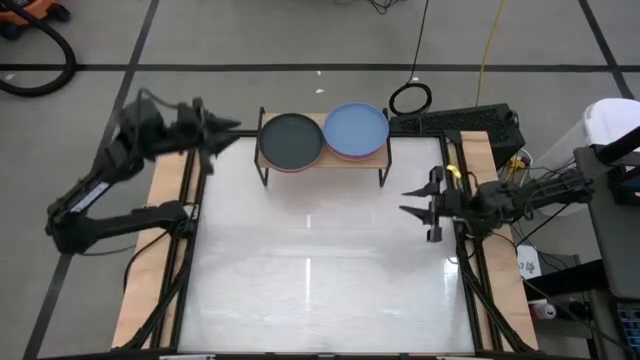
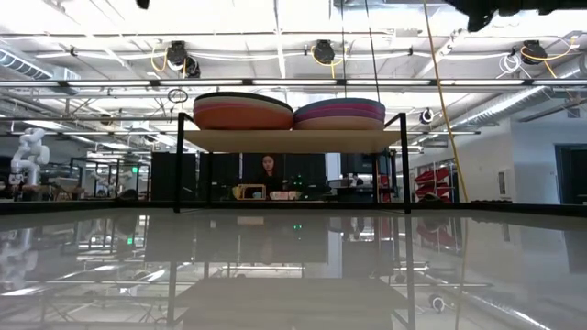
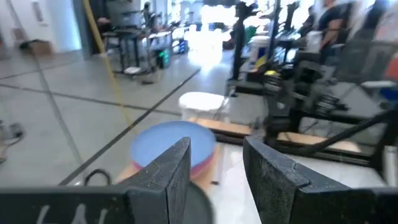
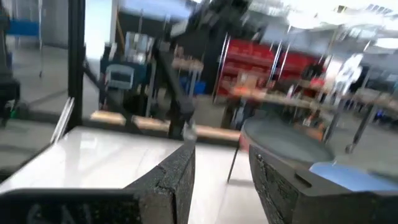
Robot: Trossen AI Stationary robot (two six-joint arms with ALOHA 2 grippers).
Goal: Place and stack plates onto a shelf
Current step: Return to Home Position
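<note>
Left hand (image 1: 230,134) of mine hangs spread and empty just beside the black plate (image 1: 290,140). My right hand (image 1: 405,201), also spread, holds nothing near the counter's (image 1: 320,280) right edge. Farther off, two stacks sit on the shelf (image 2: 293,140), one topped by the black plate and one by the blue plate (image 1: 357,128), with their rims touching. If my left arm swings wide on leaving, I judge it could clip the nearer stack and shove both.
</note>
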